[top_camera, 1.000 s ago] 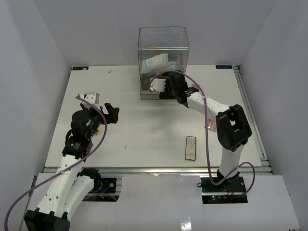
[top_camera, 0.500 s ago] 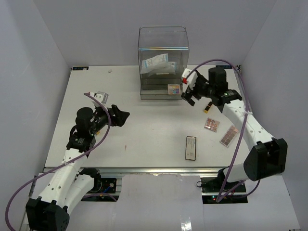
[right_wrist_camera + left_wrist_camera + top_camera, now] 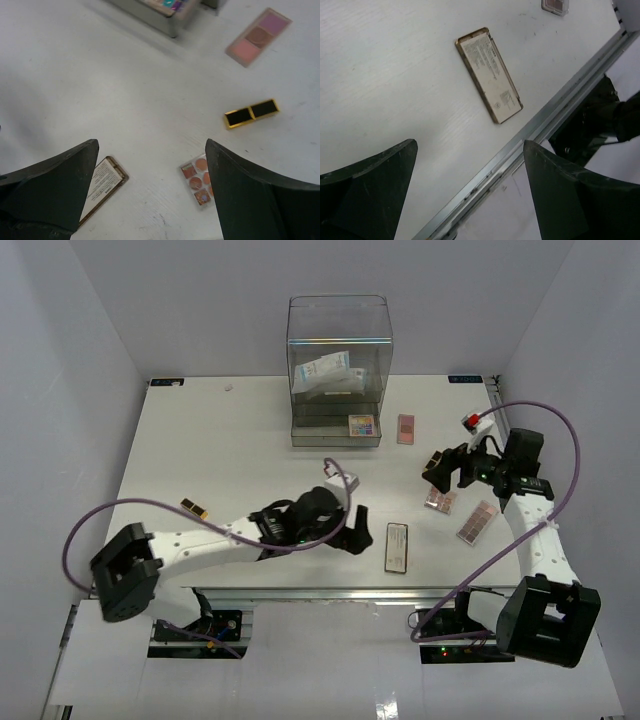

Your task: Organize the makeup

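Makeup (image 3: 396,546) lies loose, mostly over the right half of the white counter (image 3: 220,440). The piece best placed for taking is the black rectangular compact with a gilt rim (image 3: 488,74), which lies flat with its printed label up, at about 5 o'clock on the counter near the front rail. I judge it light, stiff and thin, with a smooth shell that could skate away if nudged from one side. It sits very low, so the sound hold is across its narrow width at mid-length, one finger on each long edge, coming straight down. The left tool (image 3: 352,532) hovers at 9 o'clock of it, spread wide and empty, with the compact ahead of the gap and not within it. At 2 o'clock of the compact lie a small palette of round brown pans (image 3: 440,501) and a long pink-brown eyeshadow palette (image 3: 477,522). Pressed powder is likely brittle, so these call for gentle setting down. The right tool (image 3: 445,468) hangs open and empty at 12 o'clock of them, and its camera shows a short black-and-gold tube (image 3: 251,113) and a pink three-pan palette (image 3: 257,36). At 12 o'clock on the counter stands the clear acrylic drawer box (image 3: 340,320), with white-blue sachet packets (image 3: 325,368) inside and a colourful square palette (image 3: 361,426) in its pulled-out bottom drawer.
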Controlling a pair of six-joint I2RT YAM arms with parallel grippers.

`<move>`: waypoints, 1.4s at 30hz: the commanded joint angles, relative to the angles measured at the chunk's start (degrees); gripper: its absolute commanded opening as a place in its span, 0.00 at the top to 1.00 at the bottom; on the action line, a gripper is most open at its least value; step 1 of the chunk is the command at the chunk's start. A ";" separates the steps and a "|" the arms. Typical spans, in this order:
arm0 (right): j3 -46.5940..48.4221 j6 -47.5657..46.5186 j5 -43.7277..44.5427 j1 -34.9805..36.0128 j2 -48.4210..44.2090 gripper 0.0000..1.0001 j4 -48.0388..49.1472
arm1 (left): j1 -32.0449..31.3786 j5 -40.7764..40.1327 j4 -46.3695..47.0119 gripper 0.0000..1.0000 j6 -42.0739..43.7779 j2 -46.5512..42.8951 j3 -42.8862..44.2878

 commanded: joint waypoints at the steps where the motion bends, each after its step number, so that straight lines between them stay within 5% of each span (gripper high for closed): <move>1: 0.10 8.18 1.24 -8.20 -2.48 0.06 3.63 | -7.52 -16.07 -6.35 0.02 -6.29 17.17 16.62; 5: -0.38 9.58 0.47 -11.87 -4.42 0.06 3.62 | -10.75 -21.49 -13.97 0.02 -9.21 29.82 31.23; 12: -1.47 10.06 -1.79 -13.60 -7.43 0.06 3.88 | -13.05 -26.19 -20.59 0.02 -10.96 40.97 41.83; 21: -1.48 10.60 -3.90 -14.55 -6.79 0.06 3.87 | -13.58 -25.80 -21.48 0.03 -11.38 44.11 43.02; 27: -1.75 10.74 -4.13 -14.74 -6.66 0.06 3.88 | -13.90 -25.69 -21.68 0.17 -11.09 46.16 43.62; 39: -1.95 10.90 -4.46 -14.77 -6.42 0.06 3.97 | -14.43 -26.88 -25.15 0.23 -11.57 51.14 45.84; 42: -1.92 10.90 -4.46 -14.77 -6.36 0.06 3.97 | -14.52 -27.44 -25.92 0.33 -11.72 51.47 45.21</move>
